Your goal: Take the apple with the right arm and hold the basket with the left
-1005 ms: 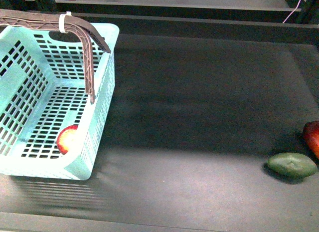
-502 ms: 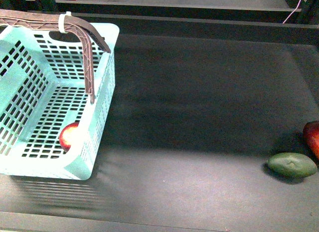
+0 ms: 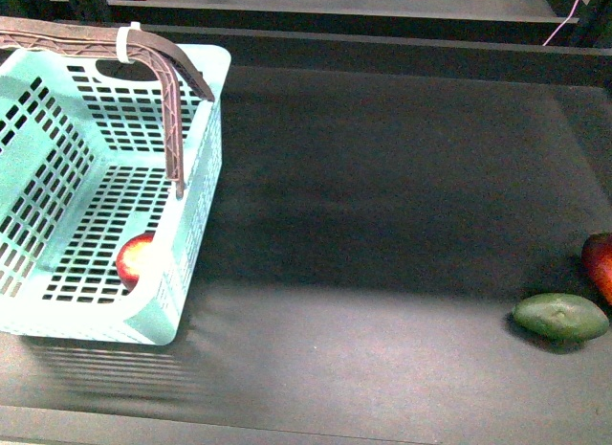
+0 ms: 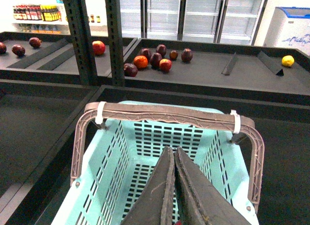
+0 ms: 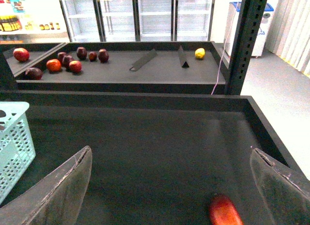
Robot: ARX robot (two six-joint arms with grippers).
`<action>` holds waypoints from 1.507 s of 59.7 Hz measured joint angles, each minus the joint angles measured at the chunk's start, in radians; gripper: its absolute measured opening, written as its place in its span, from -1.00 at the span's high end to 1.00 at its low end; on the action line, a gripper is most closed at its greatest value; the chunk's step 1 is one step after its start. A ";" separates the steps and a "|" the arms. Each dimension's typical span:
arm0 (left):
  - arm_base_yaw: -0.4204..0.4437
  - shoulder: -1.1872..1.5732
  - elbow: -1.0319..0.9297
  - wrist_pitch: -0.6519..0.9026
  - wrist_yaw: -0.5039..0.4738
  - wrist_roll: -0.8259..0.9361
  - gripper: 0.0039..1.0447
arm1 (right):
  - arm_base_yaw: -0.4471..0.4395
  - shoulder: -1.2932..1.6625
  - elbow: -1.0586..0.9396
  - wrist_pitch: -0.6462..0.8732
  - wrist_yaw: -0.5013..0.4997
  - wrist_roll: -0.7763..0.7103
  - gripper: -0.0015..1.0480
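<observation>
The turquoise basket (image 3: 76,167) stands at the table's left, its grey-brown handles (image 3: 167,91) raised and bound with a white zip tie. The apple (image 3: 139,260) lies on the basket floor by the near right corner. Neither gripper shows in the front view. In the left wrist view my left gripper (image 4: 173,150) is shut and empty, over the basket (image 4: 104,162) and just short of the handle (image 4: 164,112). In the right wrist view my right gripper (image 5: 169,150) is open wide and empty above the dark table, and a corner of the basket (image 5: 14,138) shows far off.
A green oval fruit (image 3: 560,317) and a darker red fruit (image 3: 600,263) lie at the table's right edge. A blurred red fruit (image 5: 224,210) lies below my right gripper. A raised ledge runs along the table's back (image 3: 382,48). Shelves with more fruit (image 4: 155,58) stand behind.
The apple has rolled slightly to the right inside the basket, and the basket has shifted a touch. The fruits at the right have not moved.
</observation>
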 joint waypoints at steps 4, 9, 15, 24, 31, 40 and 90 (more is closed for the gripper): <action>0.000 -0.057 -0.004 -0.046 0.000 0.001 0.94 | 0.000 0.000 0.000 0.000 0.000 0.000 -0.83; 0.000 -0.127 -0.011 -0.105 0.000 0.002 0.94 | 0.000 0.000 0.000 0.000 0.000 0.000 -0.83; 0.000 -0.225 -0.011 -0.195 0.000 0.002 0.94 | 0.000 0.000 0.000 0.000 0.000 0.000 -0.83; 0.000 -0.327 -0.012 -0.288 0.000 0.002 0.94 | 0.000 0.000 0.000 0.000 0.000 0.000 -0.83; 0.000 -0.391 -0.012 -0.347 0.000 0.002 0.94 | 0.000 0.000 0.000 0.000 0.000 0.000 -0.83; 0.000 -0.467 -0.012 -0.421 0.000 0.002 0.94 | 0.000 0.000 0.000 0.000 0.000 0.000 -0.83; 0.000 -0.827 -0.012 -0.785 0.000 0.002 0.94 | 0.000 0.000 0.000 0.000 0.000 0.000 -0.83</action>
